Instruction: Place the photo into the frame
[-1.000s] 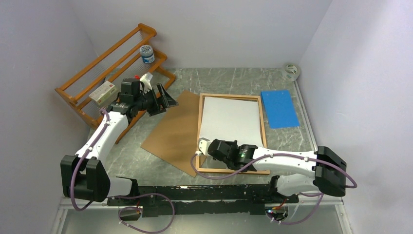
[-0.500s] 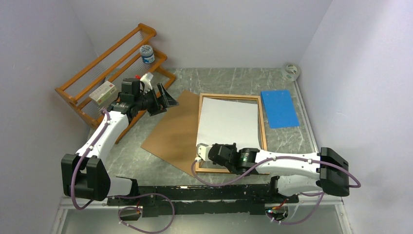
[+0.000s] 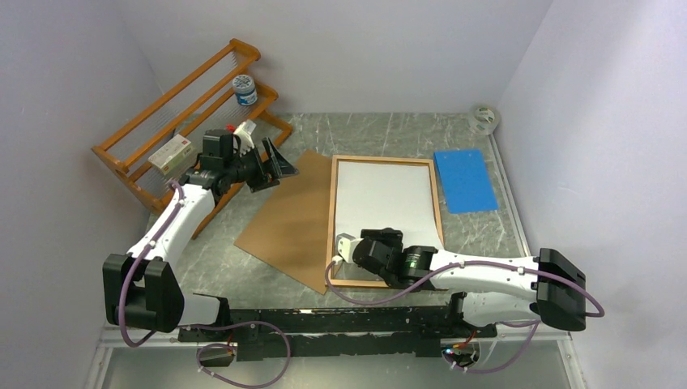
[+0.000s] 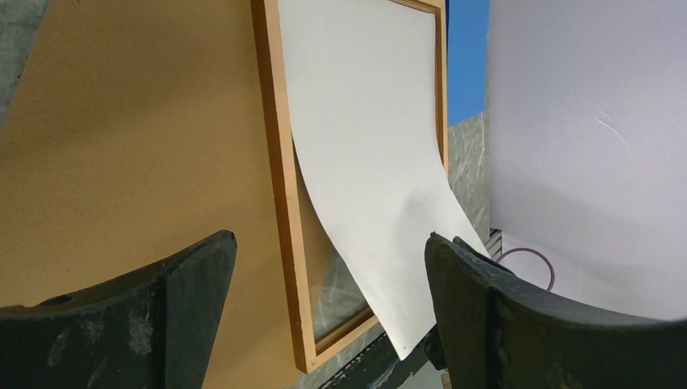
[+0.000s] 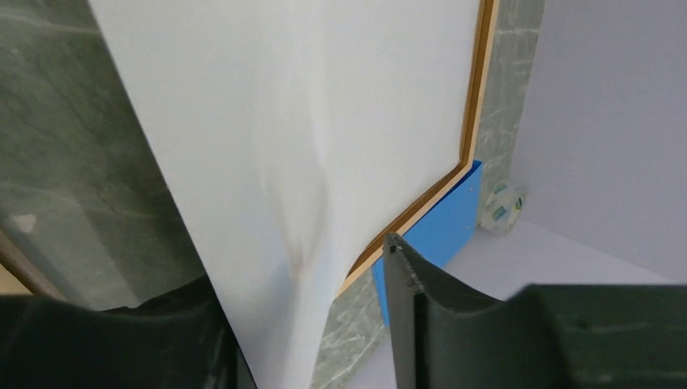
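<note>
The photo lies white back up inside the light-brown frame. Its near end curls up off the glass toward my right gripper. In the right wrist view the creased photo hangs between the parted jaws of the right gripper, leaning on the left finger with a gap to the right finger, so the gripper is open. My left gripper hovers open over the far corner of the brown backing board. The left wrist view shows the frame and the curling photo between its fingers, far below.
An orange wooden rack holding a jar and a small box stands at the back left. A blue sheet lies right of the frame, and a tape roll sits in the back right corner.
My right gripper went from shut on the photo's near edge to open. The photo, skewed half a second ago, now sits squarer in the frame. The left arm has not moved.
</note>
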### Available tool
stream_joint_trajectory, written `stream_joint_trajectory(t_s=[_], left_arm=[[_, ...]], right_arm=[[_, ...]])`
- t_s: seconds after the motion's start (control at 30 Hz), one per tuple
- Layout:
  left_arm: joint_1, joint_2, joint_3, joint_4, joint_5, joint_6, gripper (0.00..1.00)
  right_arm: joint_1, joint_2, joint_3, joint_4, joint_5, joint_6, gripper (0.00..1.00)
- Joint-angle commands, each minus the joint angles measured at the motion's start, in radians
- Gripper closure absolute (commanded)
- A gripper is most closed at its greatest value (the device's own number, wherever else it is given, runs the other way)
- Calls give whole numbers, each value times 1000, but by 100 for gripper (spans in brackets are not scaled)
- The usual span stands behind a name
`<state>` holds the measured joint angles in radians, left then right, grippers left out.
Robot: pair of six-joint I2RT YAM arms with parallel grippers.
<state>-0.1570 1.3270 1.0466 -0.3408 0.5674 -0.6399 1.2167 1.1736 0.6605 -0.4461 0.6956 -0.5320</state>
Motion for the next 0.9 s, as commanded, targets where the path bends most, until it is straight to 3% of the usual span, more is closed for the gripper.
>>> stream_joint_trajectory(t_s=[0.0, 0.17, 0.27, 0.3, 0.53, 0.73, 0.87], left_arm=[[-2, -10, -11, 29, 31, -5, 9], [-2, -14, -18, 27, 34, -5, 8], [-1, -12, -28, 28, 35, -6, 8], [-2, -10, -31, 27, 36, -5, 8], [-3, 11, -39, 4, 32, 1, 8], [-3, 21, -42, 0, 31, 5, 8], [-3, 27, -48, 2, 33, 6, 8]], right_arm=[[-1, -13, 8, 10, 46, 23, 46], [0, -15, 85, -82, -5, 120, 27], [0, -18, 139, -155, -65, 180, 4], [0, -19, 153, -182, -93, 193, 1], [0, -30, 184, -260, -190, 211, 1], [-1, -30, 228, -324, -369, 203, 2], [0, -5, 229, -340, -367, 205, 2]])
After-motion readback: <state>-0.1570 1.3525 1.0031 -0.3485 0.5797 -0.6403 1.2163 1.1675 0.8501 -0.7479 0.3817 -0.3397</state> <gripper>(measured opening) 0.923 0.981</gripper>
